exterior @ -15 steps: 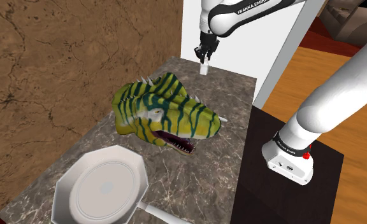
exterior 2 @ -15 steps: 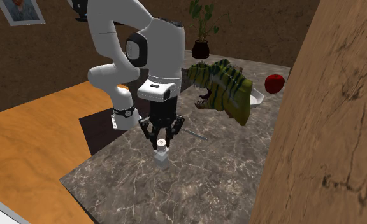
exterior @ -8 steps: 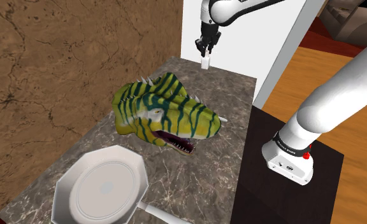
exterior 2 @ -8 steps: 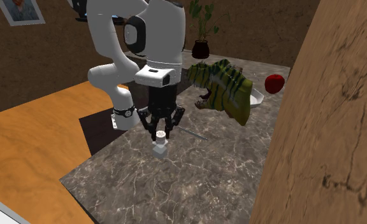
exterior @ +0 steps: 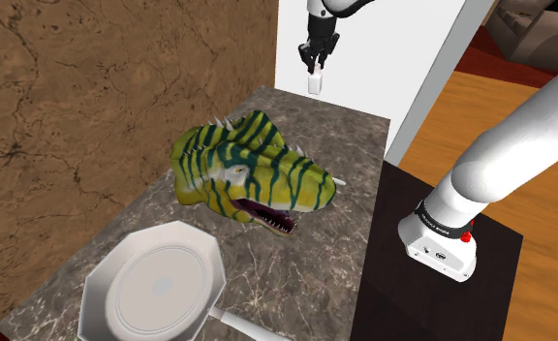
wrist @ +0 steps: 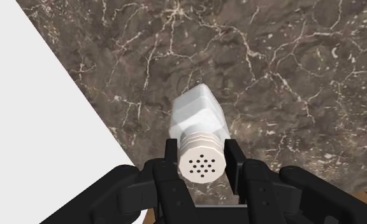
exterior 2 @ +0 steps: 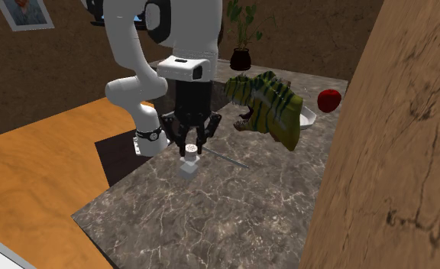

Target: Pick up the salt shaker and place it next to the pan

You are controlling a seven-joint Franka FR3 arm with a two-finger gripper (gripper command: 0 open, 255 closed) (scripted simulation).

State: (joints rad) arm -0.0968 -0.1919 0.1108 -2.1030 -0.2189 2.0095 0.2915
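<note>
Height gained: the small white square-bodied salt shaker has risen off the dark marble counter, clamped in the black gripper; the carry to the white octagonal pan looks next.

I see a dark marble-look counter veined in pale lines, a smooth matt white salt shaker with a ribbed, perforated cap, the matt black gripper, a spiky green-and-yellow striped dinosaur head and a plain, smooth white pan.
</note>
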